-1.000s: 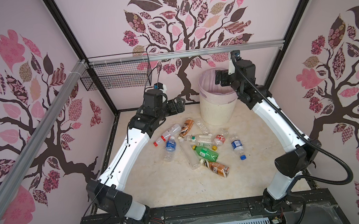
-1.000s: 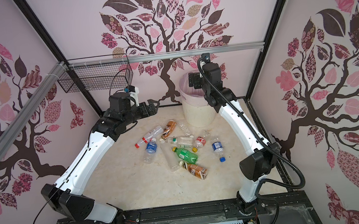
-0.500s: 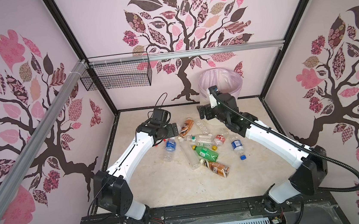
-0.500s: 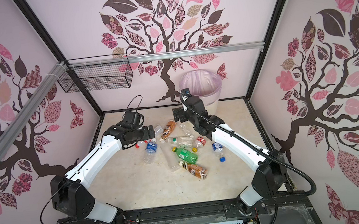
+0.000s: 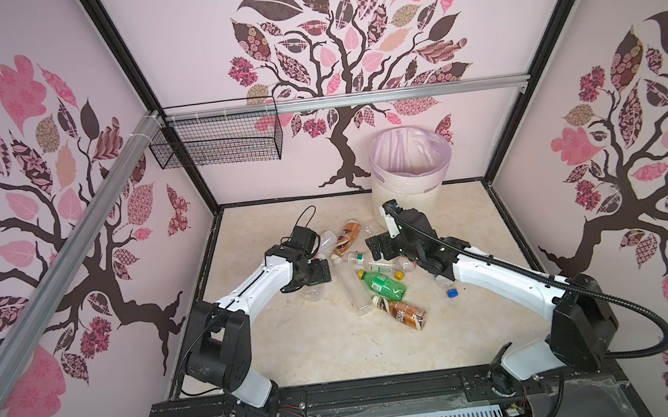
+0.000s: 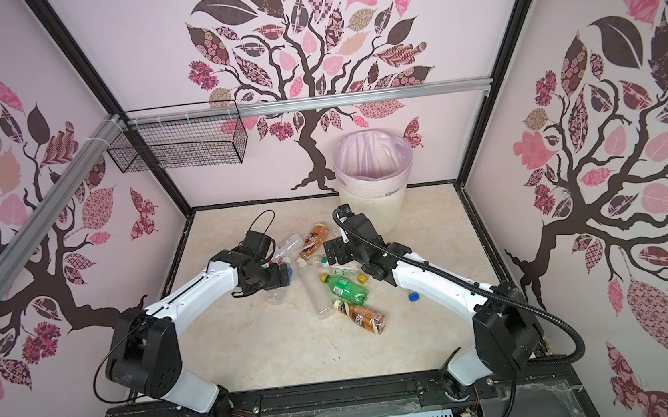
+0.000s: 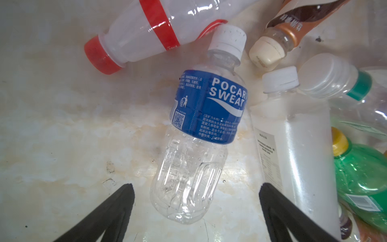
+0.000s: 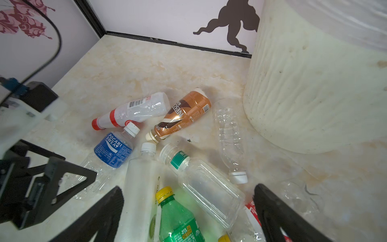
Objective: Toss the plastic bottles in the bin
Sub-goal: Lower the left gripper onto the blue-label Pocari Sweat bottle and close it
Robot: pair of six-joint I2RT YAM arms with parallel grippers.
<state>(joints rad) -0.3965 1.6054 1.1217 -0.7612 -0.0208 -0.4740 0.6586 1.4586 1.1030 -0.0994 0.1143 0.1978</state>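
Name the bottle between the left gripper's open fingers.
The Pocari Sweat bottle, blue label and white cap: its clear base sits between the fingertips of the left gripper; the red-banded bottle lies beyond.

Both arms sit low. Left arm (image 5: 254,286) runs from its base at the bench's (image 5: 304,354) front edge, elbow bent, forearm angled in toward the middle, wrist (image 5: 291,259) tipped down. Left gripper (image 5: 316,276) points at the surface, jaws spread wide, gripping nothing; in the wrist view both black fingers (image 7: 117,205) stand well apart. Right arm (image 5: 498,281) reaches in from the front-right corner, long and flat, its wrist (image 5: 410,233) lifted a little. Right gripper (image 5: 378,248) gapes just as wide, empty, fingers (image 8: 276,211) well apart, aimed forward and down. The two grippers are near each other, not touching
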